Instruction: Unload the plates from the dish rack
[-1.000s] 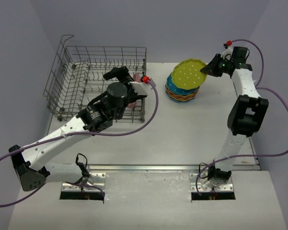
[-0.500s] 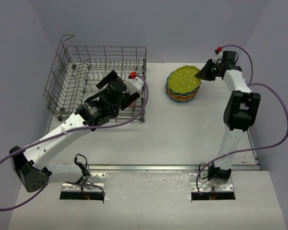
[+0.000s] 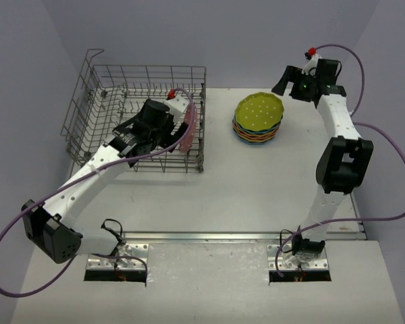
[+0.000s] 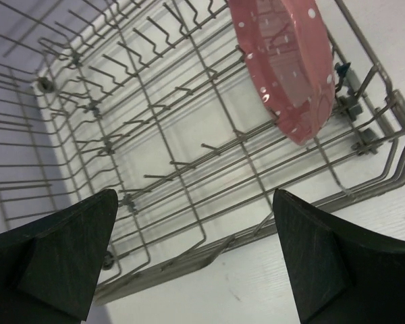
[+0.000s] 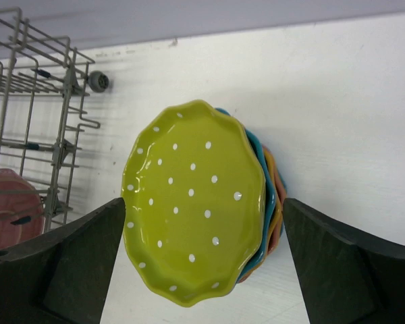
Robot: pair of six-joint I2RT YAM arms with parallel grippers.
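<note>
The grey wire dish rack (image 3: pixel 101 101) stands at the back left. One pink dotted plate (image 3: pixel 187 125) stands on edge at its right end and also shows in the left wrist view as the pink plate (image 4: pixel 287 67). My left gripper (image 3: pixel 148 131) hovers over the rack's front part, open and empty (image 4: pixel 192 256), to the left of that plate. Several plates sit in a stack (image 3: pixel 258 120) on the table, a green plate (image 5: pixel 189 202) on top. My right gripper (image 3: pixel 287 84) hangs open just behind the stack, its fingers clear of the green plate (image 5: pixel 202 263).
The rack's raised wire handle (image 3: pixel 94 54) stands at its back left corner. Its upright tines (image 4: pixel 162 135) fill the floor below my left gripper. White table (image 3: pixel 256 182) lies in front of the stack. Purple cables loop off both arms.
My right gripper opened, left the green plate on the stack and drew back a little. My left arm came down lower over the rack beside the pink plate.
</note>
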